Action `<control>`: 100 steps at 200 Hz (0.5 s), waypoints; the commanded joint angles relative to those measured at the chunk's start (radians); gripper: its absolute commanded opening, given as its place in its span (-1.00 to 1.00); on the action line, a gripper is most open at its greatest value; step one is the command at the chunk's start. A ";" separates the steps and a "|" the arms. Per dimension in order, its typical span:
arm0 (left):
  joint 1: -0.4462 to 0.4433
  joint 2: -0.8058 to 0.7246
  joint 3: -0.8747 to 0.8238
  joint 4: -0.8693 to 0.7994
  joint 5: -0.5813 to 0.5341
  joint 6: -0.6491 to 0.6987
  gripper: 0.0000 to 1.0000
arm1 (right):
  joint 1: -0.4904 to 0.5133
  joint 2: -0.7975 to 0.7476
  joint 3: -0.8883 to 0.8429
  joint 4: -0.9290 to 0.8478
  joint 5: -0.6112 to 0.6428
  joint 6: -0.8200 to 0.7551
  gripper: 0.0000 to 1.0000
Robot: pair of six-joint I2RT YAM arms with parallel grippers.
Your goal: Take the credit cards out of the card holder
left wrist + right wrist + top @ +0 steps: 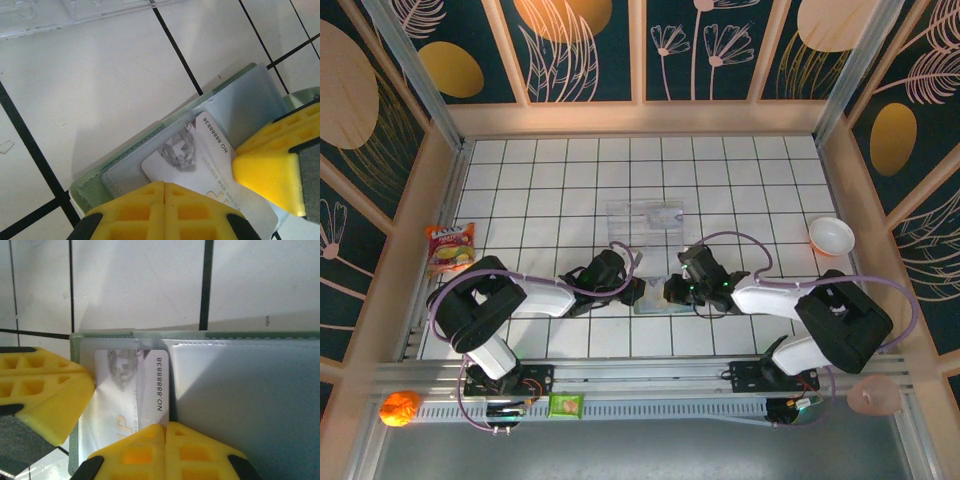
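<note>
Closed tight, the left hand [164, 189] is resting over the near edge of the card holder [87, 185], with no gap showing between its yellow tips. The right hand [166, 429] is closed just as fully and is bearing on the same holder from the opposite side. We cannot tell whether either hand is pinching an edge or only pressing down, since whatever lies under the tips is hidden.

The holder is lying open on the white-tiled bench [520, 180], right between the two hands, with its clear sleeves facing up. One printed credit card [200, 155] is sitting in a sleeve of the end panel, its numbered edge running in under the right hand. A clear plastic tray is lying on the tiles just beyond the holder and apart from it.

We are judging the step in hand to be freeing this sleeved card. The next move is calling for a split of duties. One hand should be pinning the green panel flat. The other should be parting its tips a little, catching the exposed card edge, and drawing it out along the sleeve's mouth without dragging the holder along.
</note>
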 commanded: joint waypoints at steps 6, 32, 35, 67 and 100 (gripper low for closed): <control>-0.004 0.025 -0.033 -0.119 0.014 -0.007 -0.97 | -0.014 -0.037 -0.042 -0.019 -0.008 0.028 -1.00; -0.004 0.027 -0.031 -0.118 0.012 -0.005 -1.00 | -0.020 -0.106 -0.056 -0.063 0.037 0.040 -1.00; -0.004 0.027 -0.031 -0.117 0.012 -0.006 -1.00 | -0.021 -0.114 -0.056 -0.072 0.042 0.040 -1.00; -0.004 0.021 -0.034 -0.105 0.014 -0.011 -1.00 | -0.026 -0.197 -0.046 -0.188 0.101 0.028 -1.00; -0.004 0.004 -0.031 -0.105 0.012 -0.010 -0.95 | -0.028 -0.274 -0.034 -0.264 0.136 0.009 -1.00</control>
